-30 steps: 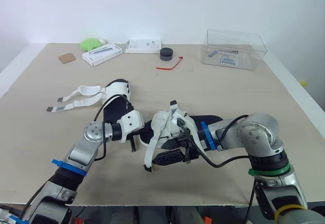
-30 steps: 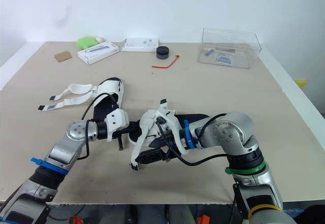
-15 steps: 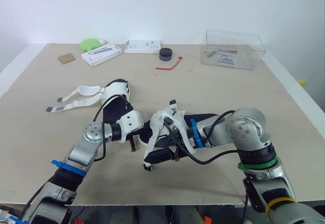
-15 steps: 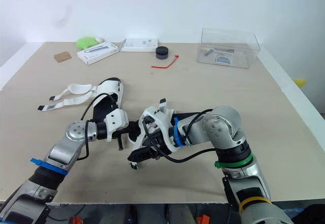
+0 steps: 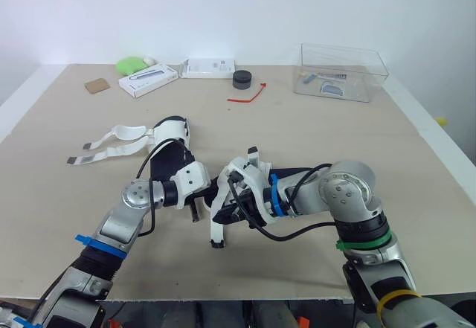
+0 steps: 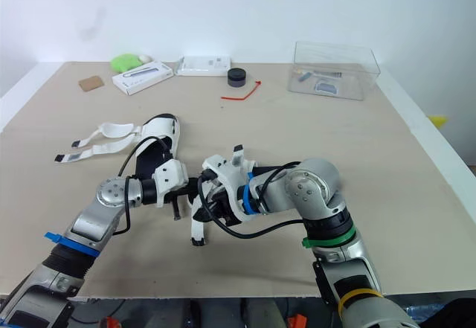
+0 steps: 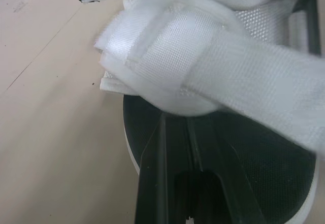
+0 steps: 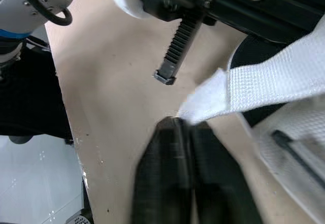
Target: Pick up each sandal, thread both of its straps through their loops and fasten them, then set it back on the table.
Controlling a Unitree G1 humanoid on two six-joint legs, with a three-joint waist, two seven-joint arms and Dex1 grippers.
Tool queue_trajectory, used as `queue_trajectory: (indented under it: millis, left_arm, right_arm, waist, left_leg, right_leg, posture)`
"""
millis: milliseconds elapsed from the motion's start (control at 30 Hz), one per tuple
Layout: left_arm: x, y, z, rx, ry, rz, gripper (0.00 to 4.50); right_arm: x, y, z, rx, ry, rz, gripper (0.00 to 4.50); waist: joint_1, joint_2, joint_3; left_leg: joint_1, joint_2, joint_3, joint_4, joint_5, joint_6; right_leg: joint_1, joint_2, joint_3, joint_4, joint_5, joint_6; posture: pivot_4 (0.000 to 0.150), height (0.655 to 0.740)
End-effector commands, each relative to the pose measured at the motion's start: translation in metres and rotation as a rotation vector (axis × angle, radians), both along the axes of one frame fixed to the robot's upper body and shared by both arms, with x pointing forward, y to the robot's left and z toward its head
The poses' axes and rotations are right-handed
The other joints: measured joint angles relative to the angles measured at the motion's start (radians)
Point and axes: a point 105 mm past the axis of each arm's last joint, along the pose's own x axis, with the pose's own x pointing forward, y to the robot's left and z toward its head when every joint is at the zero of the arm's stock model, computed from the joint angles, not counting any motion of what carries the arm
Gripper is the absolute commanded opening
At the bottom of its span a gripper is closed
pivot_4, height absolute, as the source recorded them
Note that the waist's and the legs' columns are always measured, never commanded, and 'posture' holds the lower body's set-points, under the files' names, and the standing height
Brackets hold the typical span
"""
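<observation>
A black-soled sandal [image 5: 301, 176] with white straps is held just above the table's middle. My left gripper [image 5: 207, 194] is shut on its near end, and its fingers [image 7: 175, 148] lie along the black insole [image 7: 254, 178] under a white padded strap [image 7: 203, 66]. My right gripper [image 5: 233, 210] reaches in from the right, shut on the end of a white woven strap [image 8: 274, 76]. Another strap [image 5: 217, 227] hangs down to the table. The second sandal [image 5: 169, 136] lies to the left, its two straps [image 5: 111, 140] spread out loose.
Along the back stand a clear plastic box [image 5: 342, 71], a black round lid [image 5: 242, 79], a red tie [image 5: 249, 94], two white boxes [image 5: 149, 79], a green object [image 5: 132, 64] and a brown square [image 5: 97, 85]. The table's front edge [image 5: 223, 298] runs close below the arms.
My right arm has swung left towards the left gripper, and its fingers have gone from open to shut on the strap. The left gripper and the far sandal have stayed put.
</observation>
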Motion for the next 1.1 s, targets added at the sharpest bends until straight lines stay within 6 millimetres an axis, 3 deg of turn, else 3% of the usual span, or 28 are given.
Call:
queue_trajectory:
  millis: [33, 167, 300, 400, 833, 1100]
  left_arm:
    - [-0.002, 0.002, -0.021, 0.054, 0.065, 0.011, 0.0]
    - [-0.001, 0.001, -0.022, 0.056, 0.065, 0.011, 0.0]
    - [-0.001, 0.002, -0.023, 0.061, 0.067, 0.007, 0.0]
    - [-0.001, 0.0, -0.024, 0.06, 0.067, 0.001, 0.0]
    - [0.0, -0.006, -0.024, 0.055, 0.053, -0.013, 0.0]
    - [0.0, -0.005, -0.024, 0.058, 0.049, -0.017, 0.0]
  right_arm:
    - [0.002, -0.006, 0.006, 0.025, -0.021, -0.022, 0.01]
    - [0.0, -0.008, 0.018, 0.092, 0.008, 0.006, 0.01]
    - [0.002, -0.012, 0.058, 0.209, 0.026, 0.084, 0.01]
    - [0.008, -0.013, 0.072, 0.22, 0.033, 0.084, 0.01]
    - [0.048, -0.034, 0.077, 0.056, 0.021, -0.032, 0.01]
    - [0.062, -0.038, 0.085, 0.032, -0.001, -0.02, 0.01]
  waist:
    - [0.0, 0.0, 0.0]
    - [0.002, 0.0, 0.0]
    - [0.002, 0.001, 0.001]
    - [0.002, 0.001, 0.001]
    - [0.004, 0.001, 0.001]
    - [0.004, 0.001, 0.001]
  left_leg:
    - [0.0, 0.0, 0.0, 0.0, 0.0, 0.0]
    - [0.0, 0.0, 0.0, 0.0, 0.0, 0.001]
    - [-0.003, -0.001, 0.0, 0.0, 0.0, 0.001]
    - [-0.005, -0.001, 0.001, 0.0, 0.001, 0.001]
    - [-0.011, -0.004, -0.003, 0.0, 0.001, 0.002]
    - [-0.012, -0.005, -0.003, 0.0, 0.001, 0.002]
  right_leg:
    - [0.0, 0.0, 0.0, 0.0, 0.0, 0.0]
    - [0.0, 0.0, 0.0, 0.0, 0.0, 0.0]
    - [-0.001, -0.001, 0.0, -0.001, 0.0, 0.001]
    - [-0.002, -0.001, 0.0, -0.003, 0.002, 0.002]
    - [-0.002, -0.004, -0.001, -0.011, 0.006, 0.003]
    - [-0.002, -0.005, -0.002, -0.011, 0.007, 0.003]
  posture:
    - [0.15, 0.74]
    - [0.15, 0.74]
    - [0.15, 0.74]
    - [0.15, 0.74]
    - [0.15, 0.74]
    - [0.15, 0.74]
